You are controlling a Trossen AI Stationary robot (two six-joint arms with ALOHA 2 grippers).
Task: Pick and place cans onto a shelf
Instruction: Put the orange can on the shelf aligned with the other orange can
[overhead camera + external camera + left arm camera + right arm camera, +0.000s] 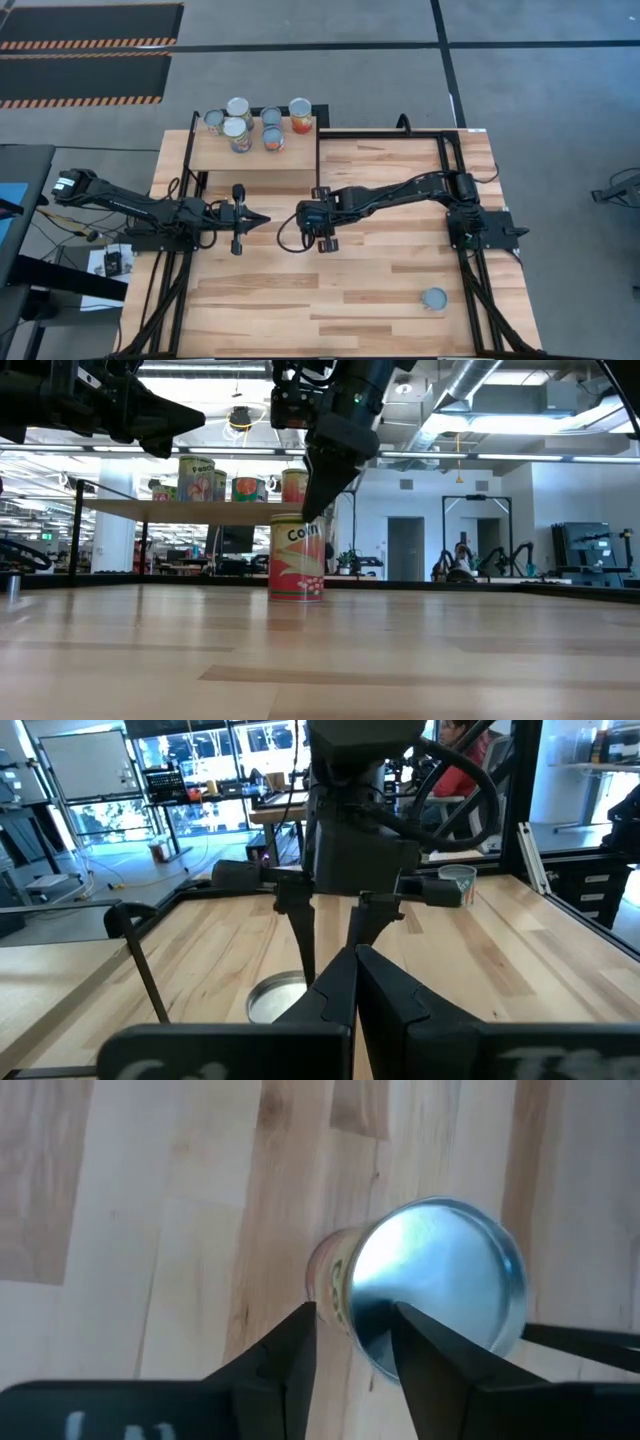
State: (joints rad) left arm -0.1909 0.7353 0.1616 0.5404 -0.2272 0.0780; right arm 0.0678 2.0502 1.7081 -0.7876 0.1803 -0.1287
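A red-labelled can stands upright mid-table, just off the shelf's front corner. The right hand hangs over it — fingers apart, tips at the rim, nothing clamped. Six cans stand on the shelf; another can sits well apart near the front. The left hand — fingers together — waits just beside.
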